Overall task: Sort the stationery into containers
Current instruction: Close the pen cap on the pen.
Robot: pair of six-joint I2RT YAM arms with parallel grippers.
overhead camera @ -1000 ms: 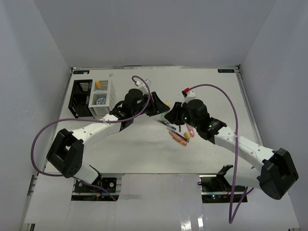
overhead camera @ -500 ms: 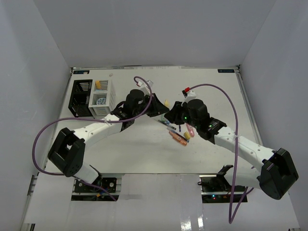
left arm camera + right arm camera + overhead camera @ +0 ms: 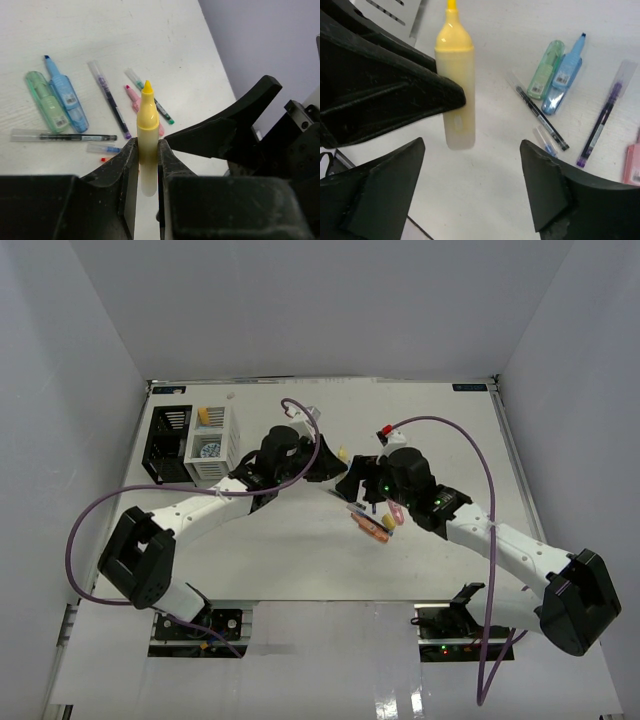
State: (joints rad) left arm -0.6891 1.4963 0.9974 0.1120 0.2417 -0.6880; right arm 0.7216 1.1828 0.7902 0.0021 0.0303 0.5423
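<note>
Left wrist view: the left gripper [image 3: 147, 148] pinches a yellow marker [image 3: 148, 112] across its lower barrel, tip pointing away, held above the table [image 3: 75, 25]. Loose stationery lies below it: a green marker [image 3: 47, 100], a blue marker [image 3: 67, 100] and several thin pens [image 3: 65, 136].

The yellow marker looks like light, stiff, smooth plastic. It should not crush, but a round barrel could swivel between flat pads, so a hold near the middle seems safest.

Right wrist view adds what this one hides. The right gripper [image 3: 470, 187] has its jaws spread wide and empty, and the marker's free bottom end hangs ahead of the gap, touching neither jaw.

Top view alone shows both boxes. The white box [image 3: 232, 440] and black box [image 3: 160, 455] stand side by side at far left, well apart from the two grippers meeting mid-table. A tape roll [image 3: 209, 451] sits in the white box.
</note>
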